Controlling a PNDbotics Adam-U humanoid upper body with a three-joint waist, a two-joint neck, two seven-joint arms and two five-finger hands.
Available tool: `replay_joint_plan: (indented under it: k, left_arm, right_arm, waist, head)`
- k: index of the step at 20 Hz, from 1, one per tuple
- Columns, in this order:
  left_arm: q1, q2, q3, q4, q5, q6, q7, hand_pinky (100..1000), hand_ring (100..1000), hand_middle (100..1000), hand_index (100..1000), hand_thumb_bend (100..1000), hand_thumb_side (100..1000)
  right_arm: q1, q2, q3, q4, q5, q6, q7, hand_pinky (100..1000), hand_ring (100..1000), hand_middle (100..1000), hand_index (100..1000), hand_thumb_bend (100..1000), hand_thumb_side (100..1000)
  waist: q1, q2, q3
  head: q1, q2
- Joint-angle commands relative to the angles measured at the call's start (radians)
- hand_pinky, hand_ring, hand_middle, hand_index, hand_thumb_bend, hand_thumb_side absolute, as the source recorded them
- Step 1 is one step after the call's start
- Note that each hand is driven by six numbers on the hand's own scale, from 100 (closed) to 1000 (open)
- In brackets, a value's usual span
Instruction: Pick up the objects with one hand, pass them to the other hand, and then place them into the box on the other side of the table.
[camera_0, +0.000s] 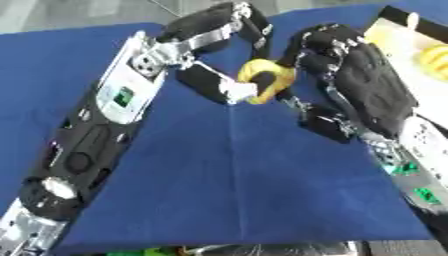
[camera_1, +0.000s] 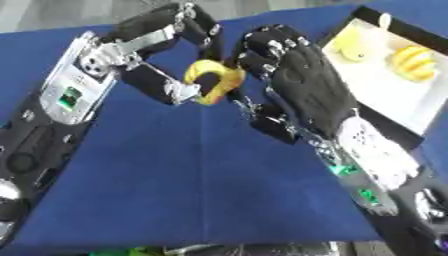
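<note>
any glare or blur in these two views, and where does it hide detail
Right eye view: the box interior is washed out bright, so the yellow objects inside lose their outlines. Left eye view: the yellow object between the left hand and right hand is soft-edged, its shape unclear, and the box is cut off at the frame edge. Both views: the blue cloth is evenly lit, without hard shadows.

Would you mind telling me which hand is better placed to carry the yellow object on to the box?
The right hand, probably. It meets the left hand at the yellow object mid-table, and the white box, already holding yellow items, lies on its side. Which hand has the grip is unclear.
</note>
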Motion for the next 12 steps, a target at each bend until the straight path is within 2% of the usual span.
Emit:
replay_joint_plan:
  k: [1, 5, 12]
  left_arm:
    - [-0.022, 0.041, 0.03, -0.035, 0.05, -0.018, -0.039, 695, 519, 425, 616, 100, 562]
    - [-0.021, 0.055, 0.045, -0.052, 0.105, 0.005, -0.054, 688, 504, 400, 594, 100, 639]
    - [-0.015, 0.085, 0.083, -0.084, 0.187, 0.047, -0.064, 688, 505, 402, 595, 100, 667]
  right_arm:
    - [-0.002, -0.019, -0.025, -0.015, 0.01, 0.013, -0.006, 688, 690, 556, 277, 100, 100]
    - [0.004, -0.022, -0.035, -0.015, 0.022, 0.024, -0.009, 688, 687, 555, 276, 100, 100]
    - [0.023, -0.016, -0.069, -0.015, 0.043, 0.054, -0.03, 681, 686, 555, 277, 100, 100]
  waist:
    - [-0.002, -0.017, -0.001]
    - [0.002, -0.02, -0.003]
    - [0.003, -0.022, -0.007]
  head:
    - [-0.01, -0.003]
    - [-0.022, -0.003]
    - [-0.034, -0.003]
